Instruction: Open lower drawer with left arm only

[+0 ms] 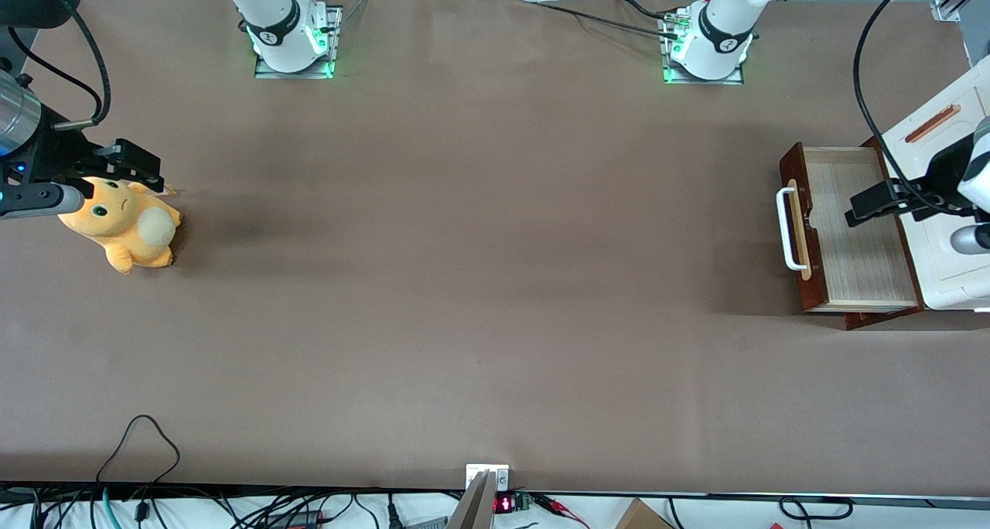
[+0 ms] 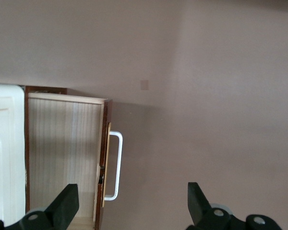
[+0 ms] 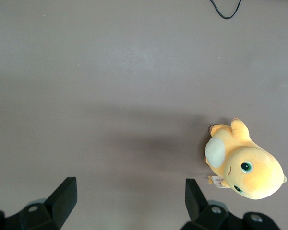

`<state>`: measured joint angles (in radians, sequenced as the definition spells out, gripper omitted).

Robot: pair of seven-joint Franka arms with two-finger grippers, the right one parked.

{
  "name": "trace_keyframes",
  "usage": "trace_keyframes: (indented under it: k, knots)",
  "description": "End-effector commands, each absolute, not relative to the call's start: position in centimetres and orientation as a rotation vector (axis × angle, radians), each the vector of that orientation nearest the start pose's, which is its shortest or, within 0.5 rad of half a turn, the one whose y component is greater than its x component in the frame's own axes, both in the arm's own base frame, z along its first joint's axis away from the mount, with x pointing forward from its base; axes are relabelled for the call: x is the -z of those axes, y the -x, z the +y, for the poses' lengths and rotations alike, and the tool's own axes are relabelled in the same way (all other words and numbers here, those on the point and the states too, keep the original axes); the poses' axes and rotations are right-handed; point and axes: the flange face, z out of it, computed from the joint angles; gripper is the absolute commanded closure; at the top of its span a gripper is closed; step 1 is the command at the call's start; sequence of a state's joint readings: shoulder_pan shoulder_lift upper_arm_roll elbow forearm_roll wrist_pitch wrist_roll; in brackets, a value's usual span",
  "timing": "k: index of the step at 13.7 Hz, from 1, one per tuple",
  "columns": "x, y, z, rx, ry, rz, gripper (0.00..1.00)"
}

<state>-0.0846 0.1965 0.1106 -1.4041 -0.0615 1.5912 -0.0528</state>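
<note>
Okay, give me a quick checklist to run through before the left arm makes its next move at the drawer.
1. Lower drawer pulled out, light wood inside showing: ok.
2. White handle free, nothing gripping it: ok.
3. Gripper open and empty, above the drawer's inside: ok.
4. Drawer holds nothing in the part that shows: ok.
5. Drawer at its full travel: cannot tell.
6. Table in front of the drawer free of objects: ok.

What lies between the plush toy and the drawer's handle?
Nothing: in the front view only bare table separates the plush toy from the drawer handle. The open gripper hangs above the drawer.
</note>
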Motion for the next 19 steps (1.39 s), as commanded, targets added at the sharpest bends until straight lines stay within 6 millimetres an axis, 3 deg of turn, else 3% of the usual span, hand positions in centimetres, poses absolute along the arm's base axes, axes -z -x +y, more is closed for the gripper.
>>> trace_keyframes:
  k: [1, 8, 12, 19]
  knots:
    - [-59.3, -61.3, -0.1, 0.01, 3.208, -0.038, 0.0]
    - [-60.7, -60.5, -0.8, 0.002, 3.21, -0.012, 0.0]
    - [-60.5, -59.8, -0.5, -0.022, 3.209, -0.012, 0.0]
    - [-59.7, -60.2, -0.4, 0.047, 3.184, 0.021, 0.0]
